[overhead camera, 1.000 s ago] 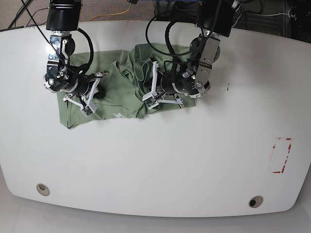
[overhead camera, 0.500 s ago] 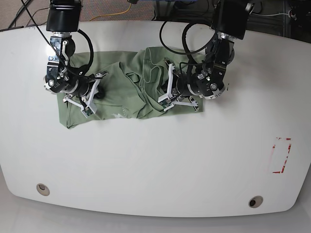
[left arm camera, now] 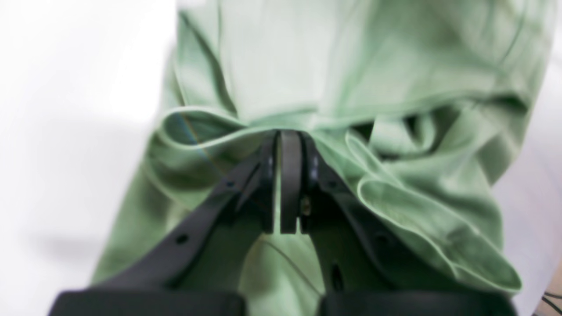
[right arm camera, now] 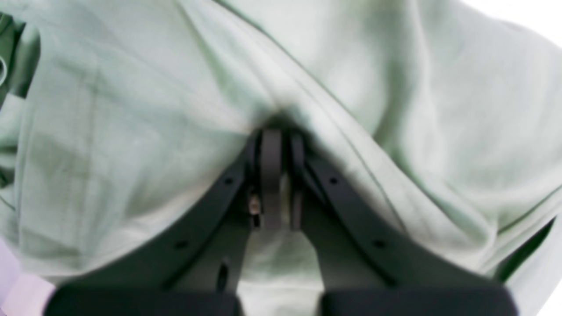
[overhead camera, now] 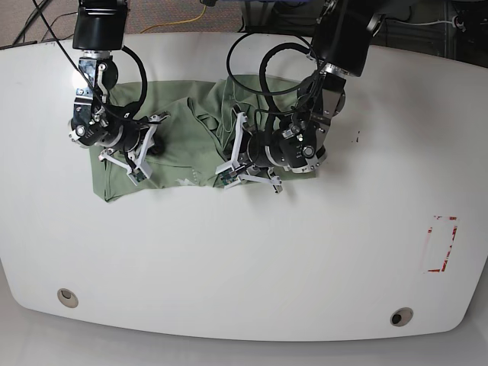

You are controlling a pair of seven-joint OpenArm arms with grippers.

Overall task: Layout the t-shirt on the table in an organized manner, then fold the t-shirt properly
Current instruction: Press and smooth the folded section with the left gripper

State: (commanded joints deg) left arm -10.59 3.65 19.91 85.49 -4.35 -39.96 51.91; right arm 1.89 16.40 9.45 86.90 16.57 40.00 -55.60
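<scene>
Both grippers, left (left arm camera: 287,182) and right (right arm camera: 274,180), are clenched on the shirt (overhead camera: 183,145); it should be drawn apart toward 3 and 9 o'clock, kept low over the table (overhead camera: 244,252).

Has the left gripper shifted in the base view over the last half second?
Yes. The left gripper, shut on the t-shirt, has swung toward the image's left, farther from the red tape rectangle on the table.
</scene>
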